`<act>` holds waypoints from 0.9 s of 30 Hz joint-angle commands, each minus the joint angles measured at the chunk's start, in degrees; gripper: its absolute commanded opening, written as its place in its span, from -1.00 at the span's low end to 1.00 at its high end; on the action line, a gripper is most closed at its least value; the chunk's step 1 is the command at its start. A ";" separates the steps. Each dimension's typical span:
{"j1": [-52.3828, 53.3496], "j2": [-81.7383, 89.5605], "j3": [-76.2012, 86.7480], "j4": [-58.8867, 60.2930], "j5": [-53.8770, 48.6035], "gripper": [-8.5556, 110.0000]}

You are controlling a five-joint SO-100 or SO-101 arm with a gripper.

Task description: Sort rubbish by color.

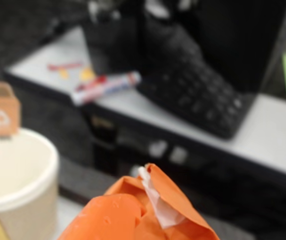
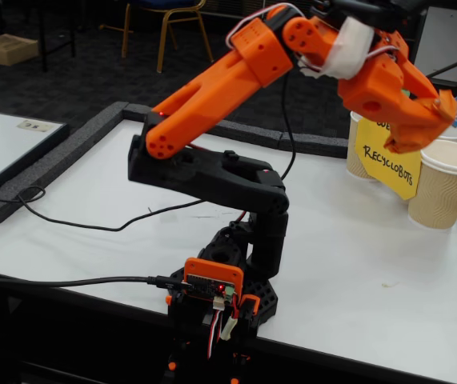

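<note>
In the wrist view the hand is clamped on the orange wad, held aloft. The cup with the orange tag lies just left and below. Beyond stands a keyboard.

blurred keyboard, orange wad cut off below

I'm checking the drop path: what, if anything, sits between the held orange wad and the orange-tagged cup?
Nothing visible. In the wrist view, the orange paper wad in the gripper sits beside the orange-tagged cup, whose open mouth looks unobstructed.
</note>
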 commanded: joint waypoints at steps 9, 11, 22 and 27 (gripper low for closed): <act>-5.45 6.59 -2.81 -2.02 2.11 -0.85; -6.24 6.86 -2.64 -2.20 2.11 -0.85; -7.47 5.71 4.48 -15.73 1.23 -0.85; -9.84 0.88 3.69 -19.51 1.23 -0.85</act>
